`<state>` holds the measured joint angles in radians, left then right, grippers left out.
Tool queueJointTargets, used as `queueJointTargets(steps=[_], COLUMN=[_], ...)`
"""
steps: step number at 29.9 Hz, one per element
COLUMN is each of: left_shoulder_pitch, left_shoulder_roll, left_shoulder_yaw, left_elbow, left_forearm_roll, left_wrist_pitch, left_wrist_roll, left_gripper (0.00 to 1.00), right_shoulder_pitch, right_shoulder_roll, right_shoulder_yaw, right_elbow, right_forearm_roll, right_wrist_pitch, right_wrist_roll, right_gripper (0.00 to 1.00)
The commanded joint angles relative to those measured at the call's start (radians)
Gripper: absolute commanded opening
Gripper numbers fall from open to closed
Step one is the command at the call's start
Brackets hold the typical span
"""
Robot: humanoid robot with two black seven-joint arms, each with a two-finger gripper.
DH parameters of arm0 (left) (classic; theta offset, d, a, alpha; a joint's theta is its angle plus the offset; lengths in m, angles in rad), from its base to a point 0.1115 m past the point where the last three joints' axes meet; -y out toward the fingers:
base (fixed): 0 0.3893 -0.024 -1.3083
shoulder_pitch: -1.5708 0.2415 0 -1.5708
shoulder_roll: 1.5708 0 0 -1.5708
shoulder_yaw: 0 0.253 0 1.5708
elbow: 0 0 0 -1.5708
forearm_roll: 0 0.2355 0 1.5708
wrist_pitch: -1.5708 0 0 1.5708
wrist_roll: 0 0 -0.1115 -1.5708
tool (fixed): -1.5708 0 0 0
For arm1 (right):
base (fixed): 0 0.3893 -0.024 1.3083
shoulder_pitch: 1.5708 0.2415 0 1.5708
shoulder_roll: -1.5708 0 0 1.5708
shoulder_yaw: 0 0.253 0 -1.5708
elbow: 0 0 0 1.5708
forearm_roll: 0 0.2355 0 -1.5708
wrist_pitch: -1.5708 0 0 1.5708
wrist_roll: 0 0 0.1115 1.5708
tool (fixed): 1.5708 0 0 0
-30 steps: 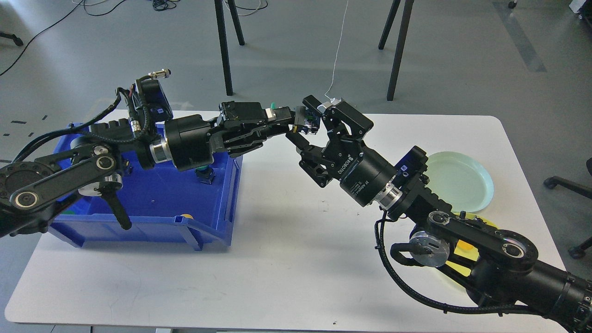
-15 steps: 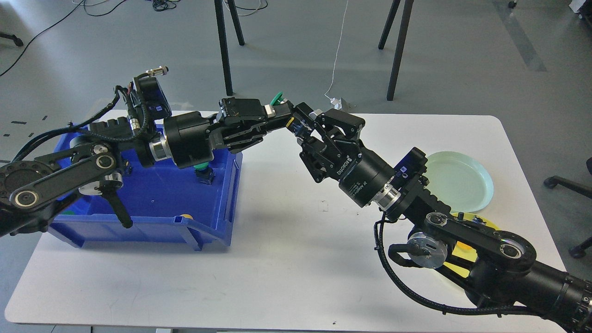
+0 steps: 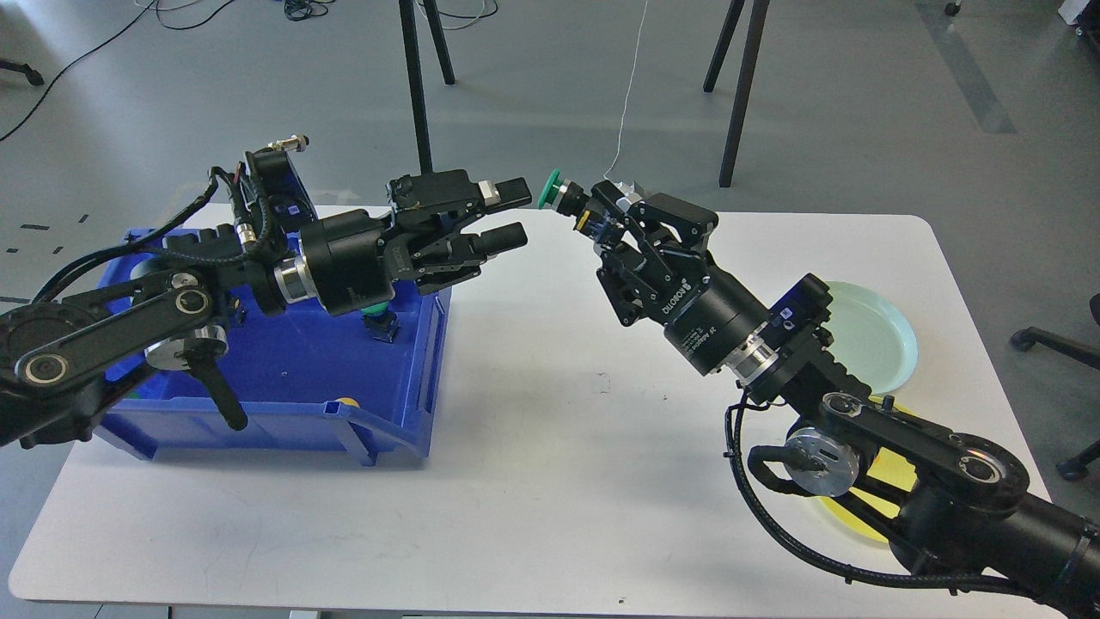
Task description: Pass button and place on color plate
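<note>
1. My left gripper (image 3: 514,215) has let go and pulled back toward the left edge; half a second ago it was clamped up against my right gripper (image 3: 601,217), and now there's a clear gap between us.
2. The button (image 3: 559,194) has changed hands: my right fingers are closed on its body, green cap pointing left, held in the air above the far edge of the table (image 3: 550,481).
3. My left fingers (image 3: 505,191) are spread apart, empty, pointing right at that green cap.
4. The blue bin (image 3: 391,425) sits by the left edge, another green button (image 3: 378,320) inside it under my left wrist.
5. The pale green plate (image 3: 868,331) lies near the right edge, behind my right arm.
6. The yellow plate (image 3: 846,520) sits toward the near right corner, mostly hidden under my right forearm.
</note>
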<state>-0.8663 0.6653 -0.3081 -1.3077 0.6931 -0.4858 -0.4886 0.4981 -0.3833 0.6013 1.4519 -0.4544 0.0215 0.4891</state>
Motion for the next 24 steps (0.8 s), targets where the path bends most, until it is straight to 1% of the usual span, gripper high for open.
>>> queueJointTargets(steps=[1, 4, 7, 9, 12, 15, 18, 20, 21, 24], left_shoulder_pitch=[0.01, 0.023, 0.021, 0.021, 0.021, 0.023, 0.026, 0.026, 0.026, 0.026], left_shoulder_roll=[0.028, 0.089, 0.138, 0.164, 0.169, 0.161, 0.155, 0.155, 0.155, 0.155], left_shoulder_yaw=[-0.055, -0.101, -0.106, -0.109, -0.108, -0.106, -0.101, -0.098, -0.098, -0.1], left_elbow=[0.007, 0.008, 0.008, 0.008, 0.008, 0.007, 0.007, 0.005, 0.005, 0.005], left_forearm_roll=[-0.027, -0.04, -0.038, -0.038, -0.038, -0.038, -0.038, -0.038, -0.038, -0.038], left_wrist_pitch=[-0.002, 0.0, -0.002, -0.002, -0.003, -0.003, -0.002, -0.002, -0.002, -0.002], left_wrist_roll=[0.0, 0.0, 0.0, 0.0, 0.0, 0.0, 0.0, 0.0, 0.0, 0.0], left_gripper=[0.95, 0.95, 0.97, 0.97, 0.97, 0.97, 0.98, 0.98, 0.98, 0.98], right_shoulder_pitch=[-0.065, -0.084, -0.076, -0.066, -0.059, -0.024, 0.008, 0.023, 0.028, 0.031], right_shoulder_roll=[-0.083, -0.173, -0.249, -0.263, -0.253, -0.224, -0.165, -0.135, -0.125, -0.088], right_shoulder_yaw=[0.089, 0.075, -0.015, -0.095, -0.199, -0.288, -0.339, -0.344, -0.347, -0.35], right_elbow=[-0.016, -0.059, -0.114, -0.177, -0.293, -0.408, -0.511, -0.588, -0.616, -0.668], right_forearm_roll=[-0.006, -0.021, -0.067, -0.102, -0.133, -0.144, -0.142, -0.135, -0.132, -0.132], right_wrist_pitch=[-0.092, -0.305, -0.504, -0.51, -0.51, -0.51, -0.51, -0.51, -0.51, -0.51], right_wrist_roll=[0.0, 0.0, 0.0, -0.033, -0.082, -0.092, -0.093, -0.095, -0.096, -0.113], right_gripper=[0.03, 0.03, 0.03, 0.03, 0.03, 0.03, 0.06, 0.1, 0.14, 0.31])
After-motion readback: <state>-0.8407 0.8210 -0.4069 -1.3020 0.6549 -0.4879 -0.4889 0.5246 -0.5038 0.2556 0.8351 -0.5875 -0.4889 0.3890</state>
